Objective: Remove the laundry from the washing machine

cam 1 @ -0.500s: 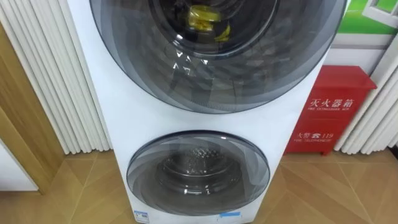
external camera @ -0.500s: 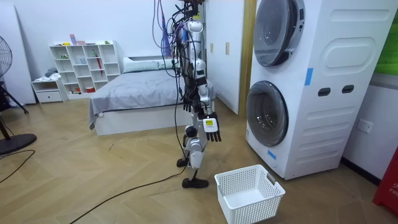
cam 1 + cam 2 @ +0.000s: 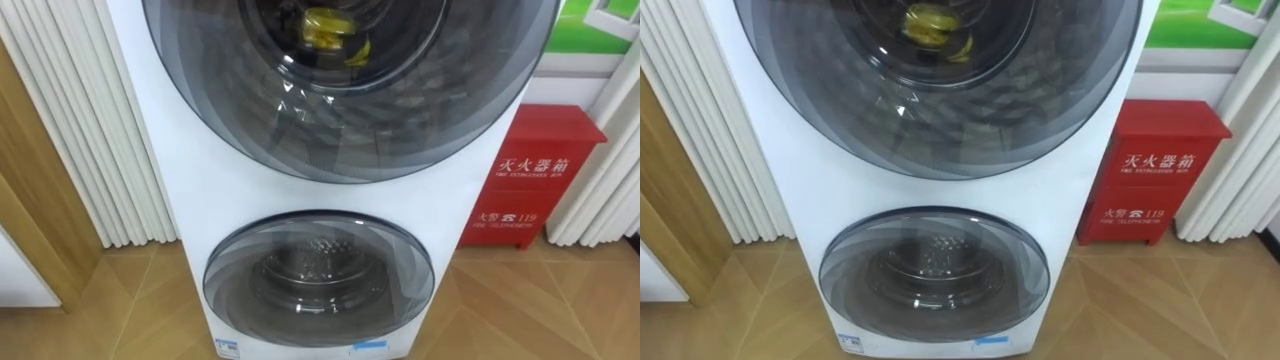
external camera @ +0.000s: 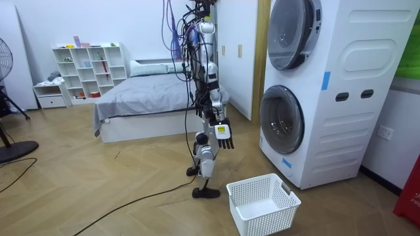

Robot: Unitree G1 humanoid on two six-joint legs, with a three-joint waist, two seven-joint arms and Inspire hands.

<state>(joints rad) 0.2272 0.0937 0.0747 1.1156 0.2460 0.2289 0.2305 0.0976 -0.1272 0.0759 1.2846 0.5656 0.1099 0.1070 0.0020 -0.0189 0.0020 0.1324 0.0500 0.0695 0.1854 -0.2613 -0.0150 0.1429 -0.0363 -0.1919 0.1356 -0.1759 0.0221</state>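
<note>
In the room view the robot stands upright at the centre of the frame, on the herringbone wooden floor [image 4: 98, 177], facing the machine on the room view's right. Its right hand [image 4: 224, 134] hangs beside the thigh with dark fingers slack and pointing down, holding nothing. It is small in that view, so finer detail of the fingers is hard to read.

Lower right of the robot's feet, a white perforated plastic laundry basket [image 4: 262, 204] sits on the floor near the foot of the machine.

The tall white stacked washing machine [image 3: 175, 170] has two round smoked-glass doors, one above the other, both closed. In the eye views the upper round door [image 3: 350, 120] is cut off by the top edge of the frame. The lower round door [image 3: 318, 275] is wholly in frame, just above the bottom edge.

The clothes are inside the upper drum, behind the closed glass at top centre. They show as a crumpled yellow cloth [image 3: 330, 30], bright against the dark drum and half lost in tint and reflections. What kind of garment it is cannot be told.

Behind the lower door a perforated steel drum shows dimly.

At the right of the frame a red metal cabinet [image 3: 540, 170] with white characters stands beside the machine. White ribbed vertical panels [image 3: 80, 120] line the wall at the left.

In the upper left of the room view are a grey-covered bed [image 4: 141, 98] and a white cube shelf [image 4: 88, 69].
</note>
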